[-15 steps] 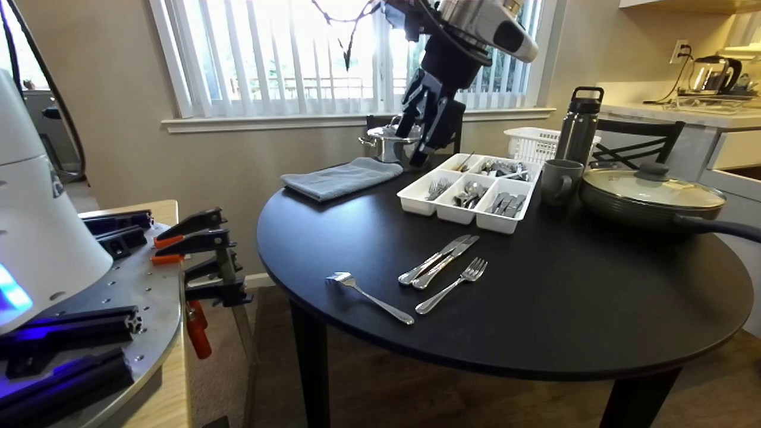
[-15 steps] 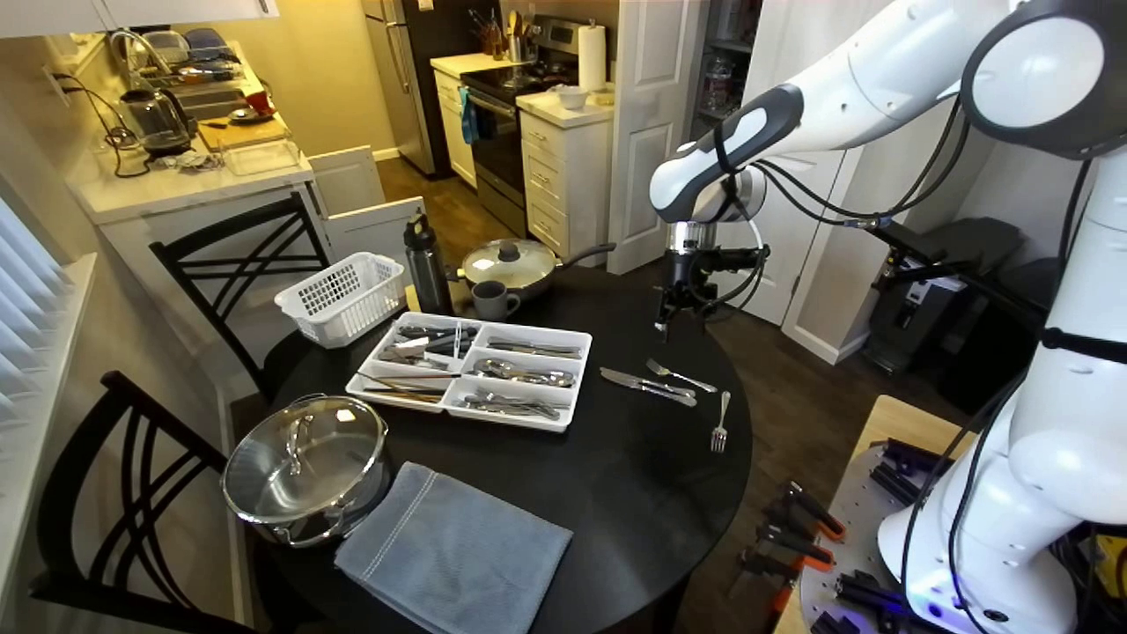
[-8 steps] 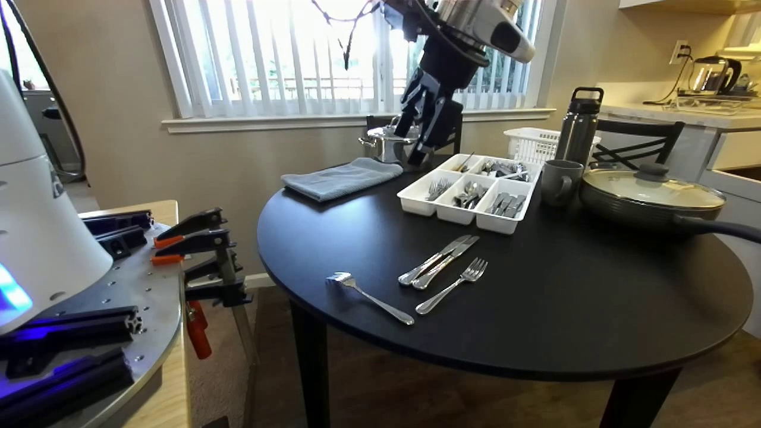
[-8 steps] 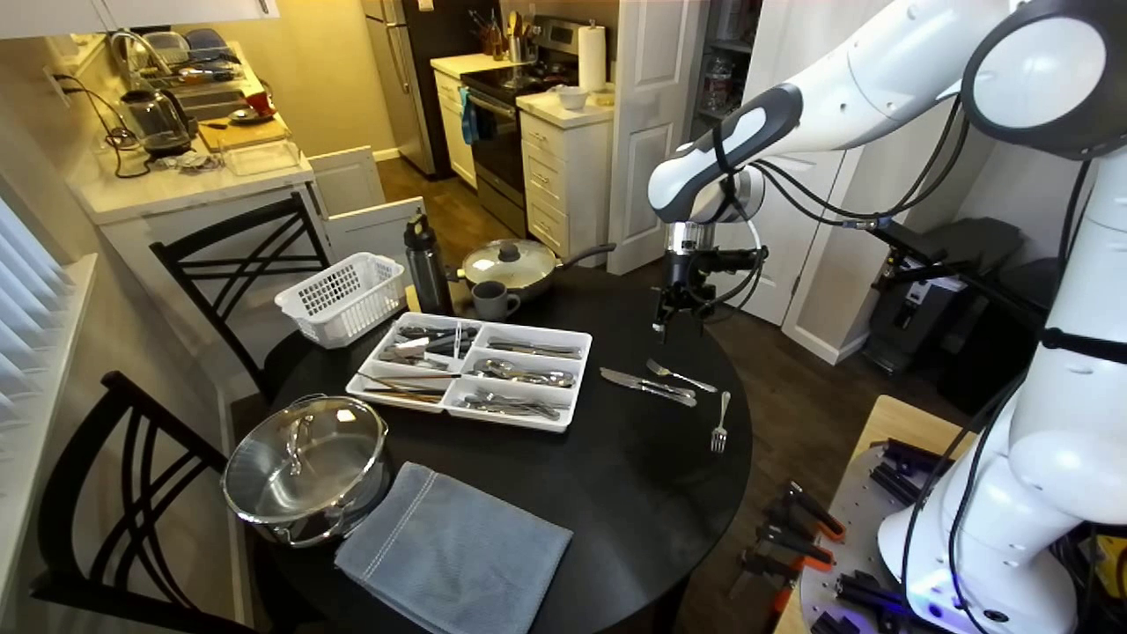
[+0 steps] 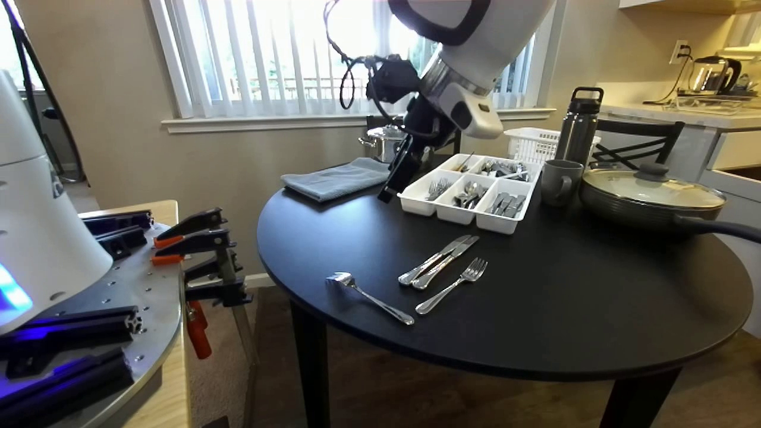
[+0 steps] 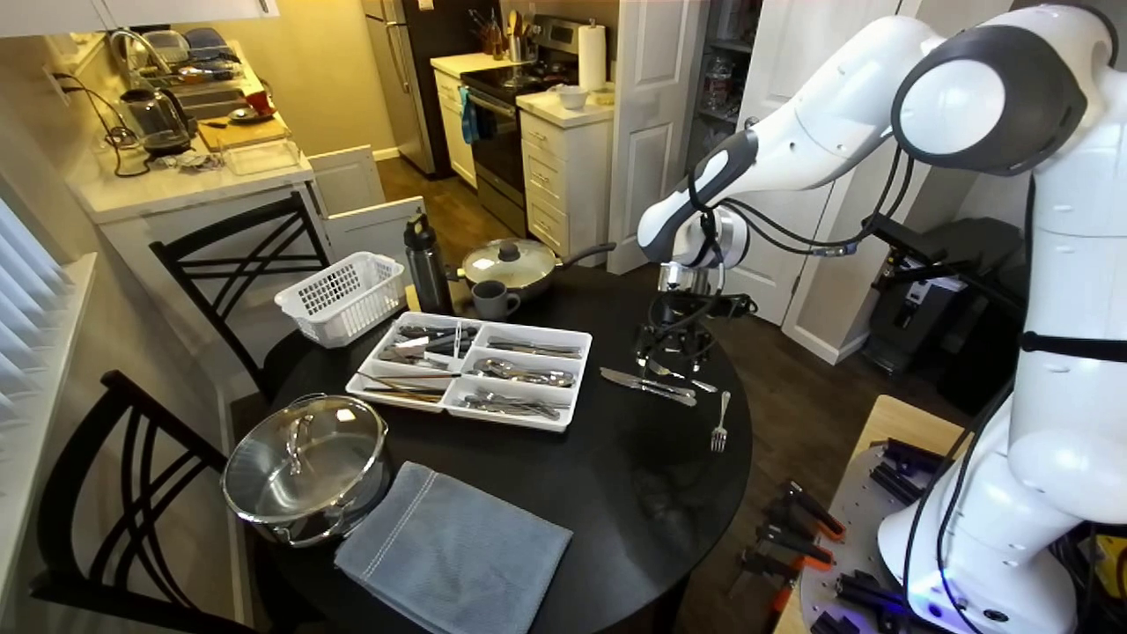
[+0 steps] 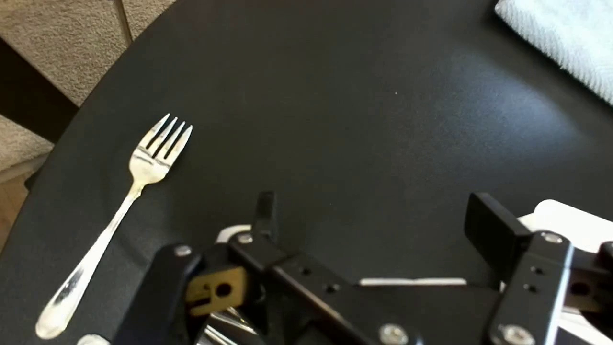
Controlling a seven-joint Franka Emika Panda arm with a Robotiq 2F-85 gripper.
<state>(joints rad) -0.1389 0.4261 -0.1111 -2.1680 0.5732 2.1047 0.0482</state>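
Jaws spread wide, holding nothing: wrist view shows only bare table (image 7: 330, 120) between the pads (image 7: 495, 235). Gripper (image 7: 378, 218) hangs above, no contact visible, clearance can't be read.

Nearest looks like the knives (image 5: 447, 262), two side by side. In wrist view the finger on that view's left hides most of them; bright metal, likely theirs, shows between its links.

Edge fork (image 7: 109, 231), near the table's rim: outside the jaws, off to the left in wrist view, past that same finger. Handle points lower left, tines up and slightly right. Jaws spread across the view, so the fork's long axis slants to the jaw line, nearer square than parallel. That sideways offset plus the slant is the key relation, I'd say.

Second fork (image 5: 450, 288) lies near the knives, apart from them, running roughly the same way; its handle end sits near the edge fork's handle end. Both forks and the knives show in both exterior views.

Further out: tray (image 5: 500, 224) of sorted cutlery, one corner at the right of wrist view behind the finger there. Folded cloth (image 7: 565, 43) upper right. Mug (image 5: 553, 173) just beside the tray, lidded pan (image 5: 630, 214) next to it.
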